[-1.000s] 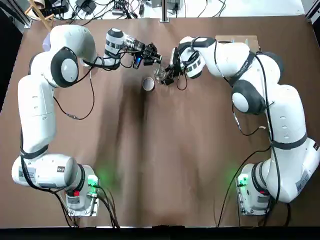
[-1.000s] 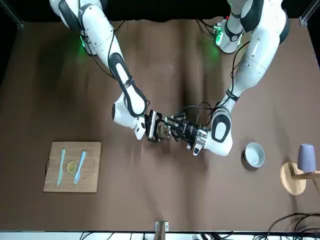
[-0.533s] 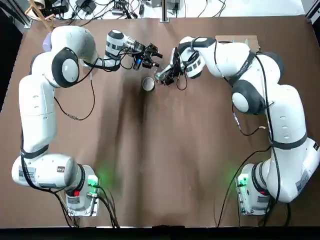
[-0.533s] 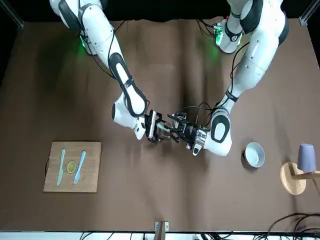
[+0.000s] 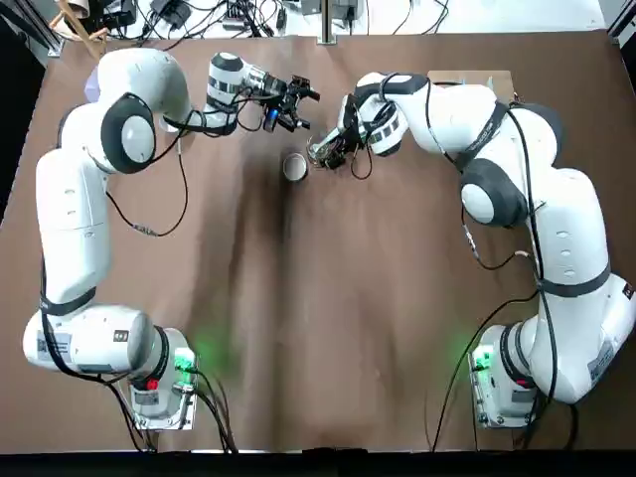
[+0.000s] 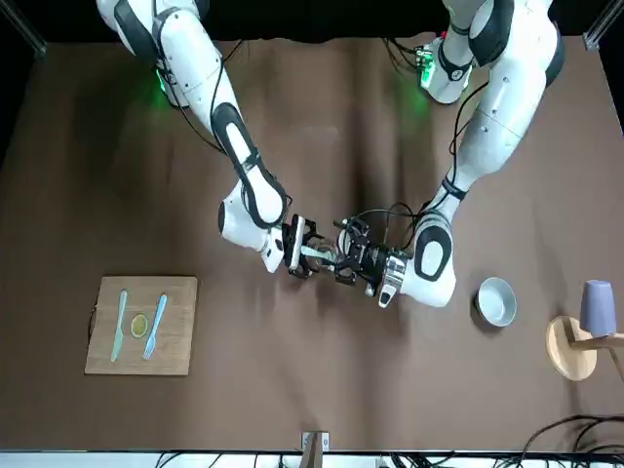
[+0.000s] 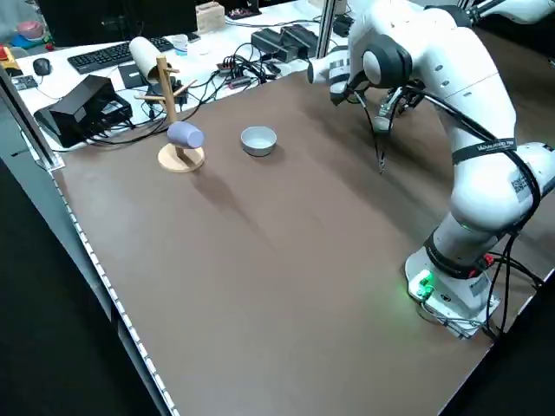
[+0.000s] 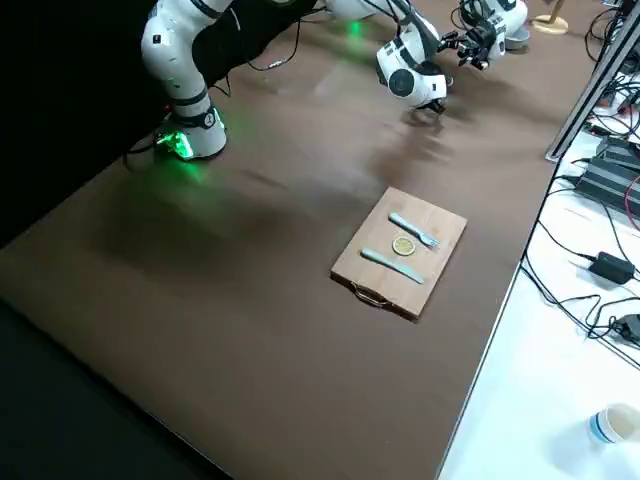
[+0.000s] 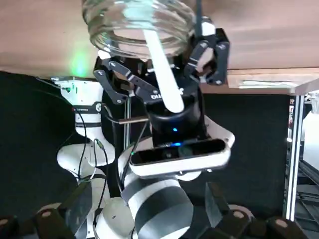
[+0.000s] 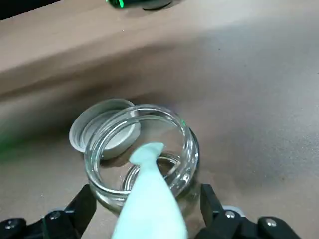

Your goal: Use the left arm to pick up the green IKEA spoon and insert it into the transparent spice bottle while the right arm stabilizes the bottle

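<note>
Brown worktop (image 5: 298, 298) from overhead: the right pincer (image 5: 321, 155) clasps the transparent spice bottle (image 5: 317, 149), just beside a grey cap (image 5: 294, 166). The left pincer (image 5: 304, 107) hangs near it, fingers spread wide and holding nothing. From the front we see the green IKEA spoon (image 6: 319, 253) lying between the two pincers. In the right wrist view its bowl sits inside the bottle, with the handle poking out of the mouth.

A: Overhead looks straight down, arm bases at the bottom; front faces them across the surface (image 5: 328, 298).

B: Sides sit raised, angled diagonally. Both wrist cameras are in close, sharing the transparent spice bottle (image 10: 142, 154).
</note>
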You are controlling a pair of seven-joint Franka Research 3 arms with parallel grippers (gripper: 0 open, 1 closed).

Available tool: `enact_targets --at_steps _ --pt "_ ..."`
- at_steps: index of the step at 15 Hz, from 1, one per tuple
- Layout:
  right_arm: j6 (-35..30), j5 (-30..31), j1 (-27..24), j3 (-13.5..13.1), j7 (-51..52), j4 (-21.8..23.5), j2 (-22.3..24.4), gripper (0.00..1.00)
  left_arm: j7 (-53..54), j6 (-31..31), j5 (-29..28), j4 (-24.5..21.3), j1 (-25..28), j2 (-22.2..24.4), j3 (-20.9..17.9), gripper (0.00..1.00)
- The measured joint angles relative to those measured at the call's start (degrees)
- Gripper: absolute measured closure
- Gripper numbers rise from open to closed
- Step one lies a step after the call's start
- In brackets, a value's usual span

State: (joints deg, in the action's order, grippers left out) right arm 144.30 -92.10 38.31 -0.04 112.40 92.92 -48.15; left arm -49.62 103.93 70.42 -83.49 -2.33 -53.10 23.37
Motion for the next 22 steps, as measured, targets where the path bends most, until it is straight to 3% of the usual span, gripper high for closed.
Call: enact_targets --at_steps 3,13,15,16,17,22 --pt "0.2 0.0 -0.1 -0.4 0.0 0.0 0.0 0.0 -0.1 -0.3 -7.3 1.7 0.9 2.9 0.4 0.0" --pt "0.2 1.3 -2.2 -1.4 0.0 1.5 1.0 0.0 0.4 -10.7 -37.6 5.2 5.9 16.4 0.6 0.0" --pt "-0.1 4.0 -3.2 -1.4 0.0 1.9 2.3 0.0 4.7 -11.2 -44.0 5.6 5.9 19.3 0.6 0.0" --pt "-1.9 6.1 -4.8 -1.4 0.0 2.4 3.7 0.0 12.0 -11.3 -51.1 5.7 5.9 22.6 0.6 0.0" --pt "-2.8 7.0 -5.7 -1.4 0.0 2.6 4.3 0.0 15.5 -11.3 -54.4 5.7 5.9 24.2 0.6 0.0" --pt "-9.2 15.3 -10.8 -1.5 -0.2 2.5 6.4 0.0 33.9 -11.5 -72.4 5.7 5.9 29.9 0.5 0.0"
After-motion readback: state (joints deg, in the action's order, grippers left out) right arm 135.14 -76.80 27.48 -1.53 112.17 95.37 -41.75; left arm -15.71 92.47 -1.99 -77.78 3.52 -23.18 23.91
